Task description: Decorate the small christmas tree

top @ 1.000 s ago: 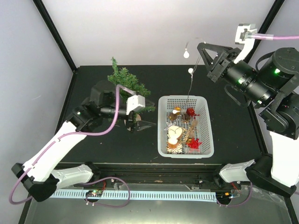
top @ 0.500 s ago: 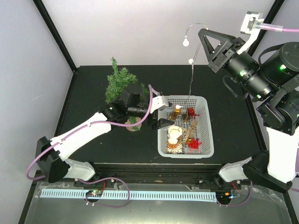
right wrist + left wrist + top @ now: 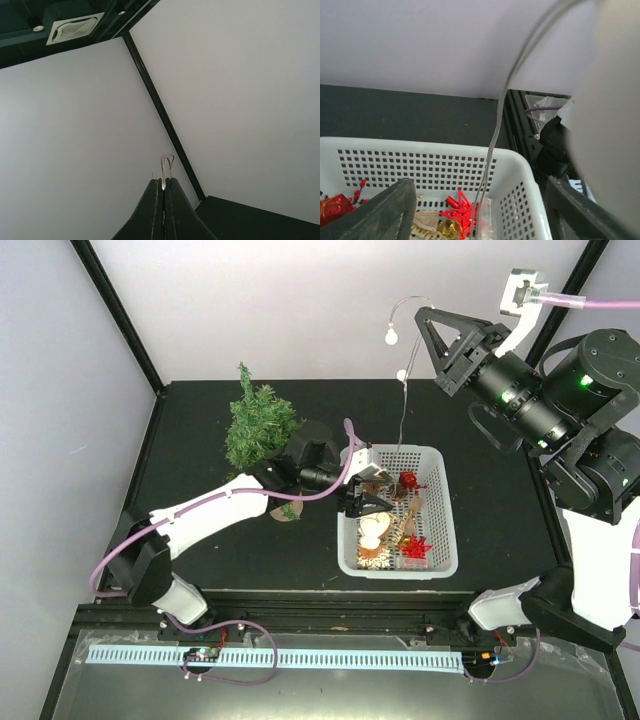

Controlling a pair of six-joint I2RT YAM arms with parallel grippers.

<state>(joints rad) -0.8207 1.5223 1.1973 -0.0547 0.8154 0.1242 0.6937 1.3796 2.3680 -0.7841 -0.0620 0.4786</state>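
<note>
Right wrist and top external views showed the right gripper clamping thin wire; left gripper gaped empty over perforated basket.

The small christmas tree is dark green. The basket below the left fingers is white, with a regular grid of small holes. Between these dark grey fingers shows a bright red spiky ornament. The right fingers are black, with a silver wire between them. The bench is black.
</note>
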